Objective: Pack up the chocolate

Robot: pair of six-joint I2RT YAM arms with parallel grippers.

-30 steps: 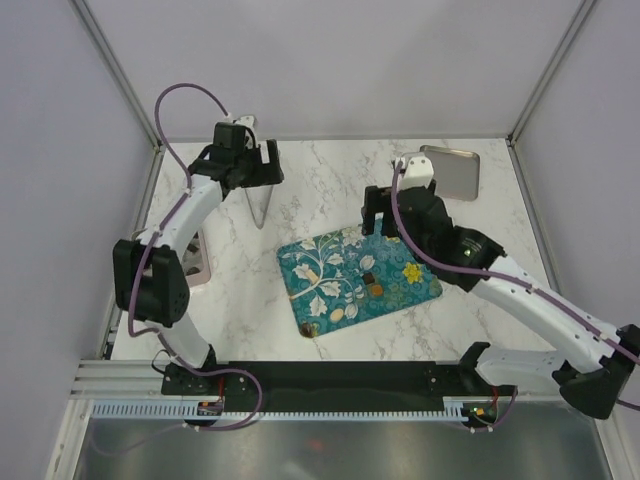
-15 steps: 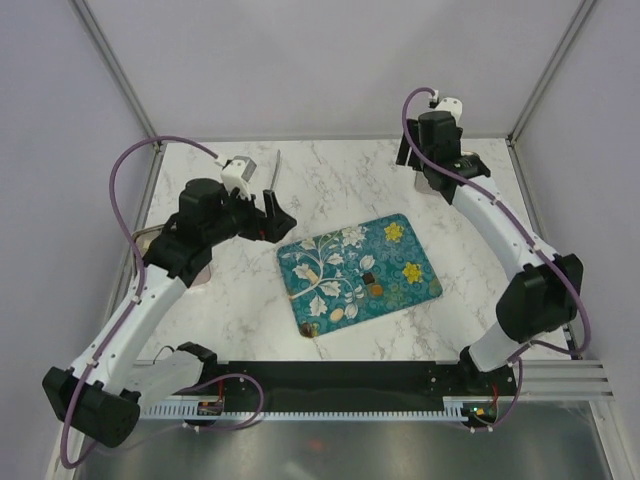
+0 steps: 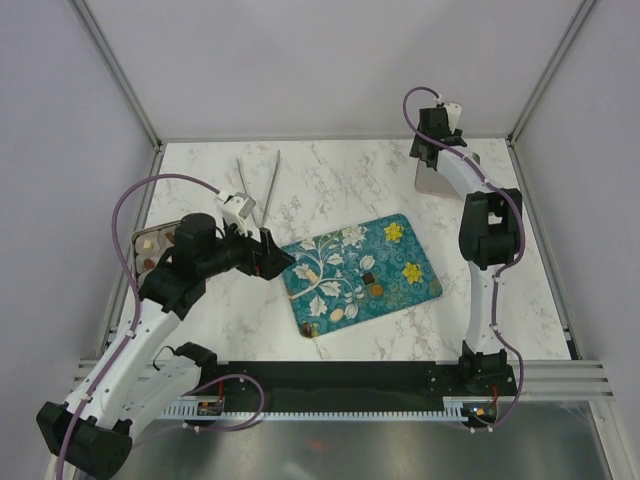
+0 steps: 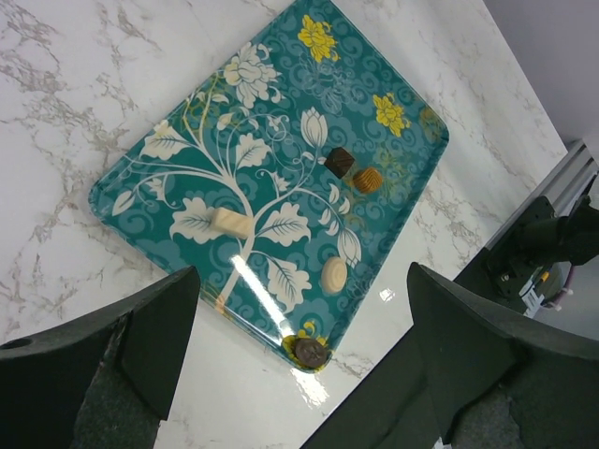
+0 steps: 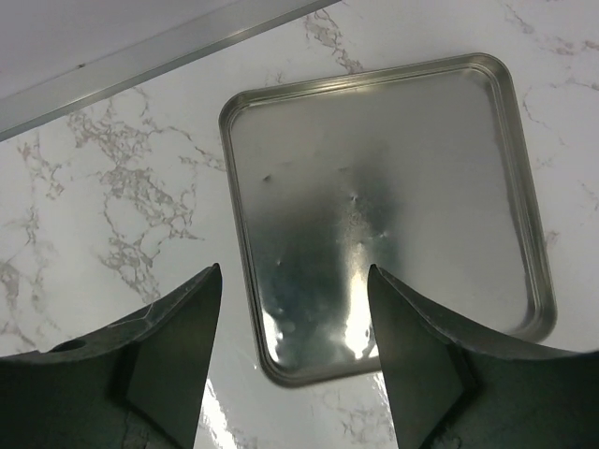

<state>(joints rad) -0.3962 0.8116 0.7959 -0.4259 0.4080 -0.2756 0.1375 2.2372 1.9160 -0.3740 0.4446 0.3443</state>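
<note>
Chocolate bonbons (image 4: 339,160), dark brown, caramel and cream, lie scattered on the teal floral tray (image 4: 416,154) on the marble tabletop (image 4: 56,94), below the left tool (image 4: 301,274), fingers apart, while the right tool (image 5: 292,271), likewise spread, hangs over a square steel tray (image 5: 374,187).

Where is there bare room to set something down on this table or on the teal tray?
The marble between the tongs and the metal tray is bare. On the teal tray, the end with the yellow flowers is free. The chocolates sit in its middle and left half.
</note>
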